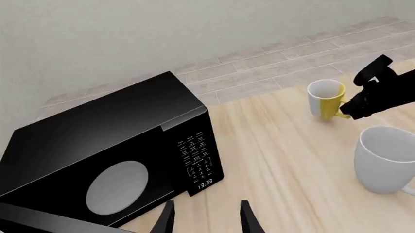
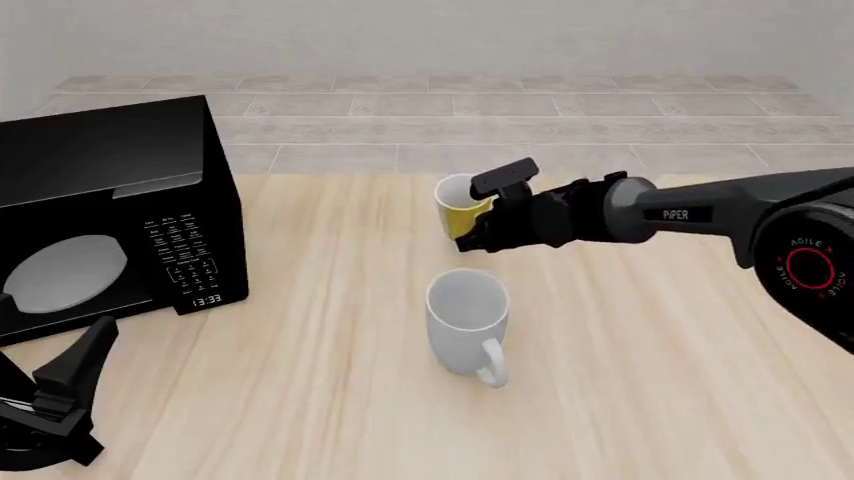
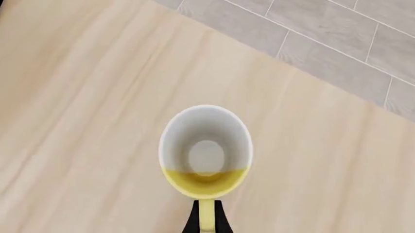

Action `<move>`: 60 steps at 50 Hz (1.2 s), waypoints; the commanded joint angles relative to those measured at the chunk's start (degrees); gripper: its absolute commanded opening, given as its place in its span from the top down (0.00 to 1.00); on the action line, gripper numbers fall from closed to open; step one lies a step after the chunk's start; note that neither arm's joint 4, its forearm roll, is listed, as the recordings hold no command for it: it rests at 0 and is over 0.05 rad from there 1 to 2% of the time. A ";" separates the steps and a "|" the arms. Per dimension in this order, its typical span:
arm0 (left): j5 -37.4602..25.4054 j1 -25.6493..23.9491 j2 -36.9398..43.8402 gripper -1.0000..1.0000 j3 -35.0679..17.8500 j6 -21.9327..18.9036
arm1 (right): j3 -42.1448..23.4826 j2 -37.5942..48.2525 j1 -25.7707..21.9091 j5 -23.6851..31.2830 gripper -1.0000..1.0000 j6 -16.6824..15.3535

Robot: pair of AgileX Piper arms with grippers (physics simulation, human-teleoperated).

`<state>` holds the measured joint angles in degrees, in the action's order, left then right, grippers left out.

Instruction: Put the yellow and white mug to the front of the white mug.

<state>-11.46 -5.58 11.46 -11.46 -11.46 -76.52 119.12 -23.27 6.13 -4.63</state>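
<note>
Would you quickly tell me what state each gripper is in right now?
Left gripper: open, holding nothing, near the microwave.
Right gripper: closed on the handle of the yellow and white mug.

a kitchen-like corner, rendered in a simulator: a black microwave (image 2: 107, 215) with a keypad and lit clock sits on a pale wooden desk (image 2: 334, 400) beside two mugs, with a grey tiled floor (image 2: 534, 110) and a plain pale wall (image 2: 427, 35) behind.
</note>
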 commanded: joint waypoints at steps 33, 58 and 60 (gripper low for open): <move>0.00 0.00 0.00 0.00 0.00 0.00 | -1.60 3.99 0.54 -0.16 0.00 0.86; 0.00 0.00 0.00 0.00 0.00 0.00 | 2.09 -4.43 0.23 0.32 0.00 0.22; 0.00 0.00 0.00 0.00 0.00 0.00 | 2.54 -5.09 0.35 0.18 0.00 0.00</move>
<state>-11.46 -5.58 11.46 -11.46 -11.46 -75.74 117.40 -22.85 6.35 -4.31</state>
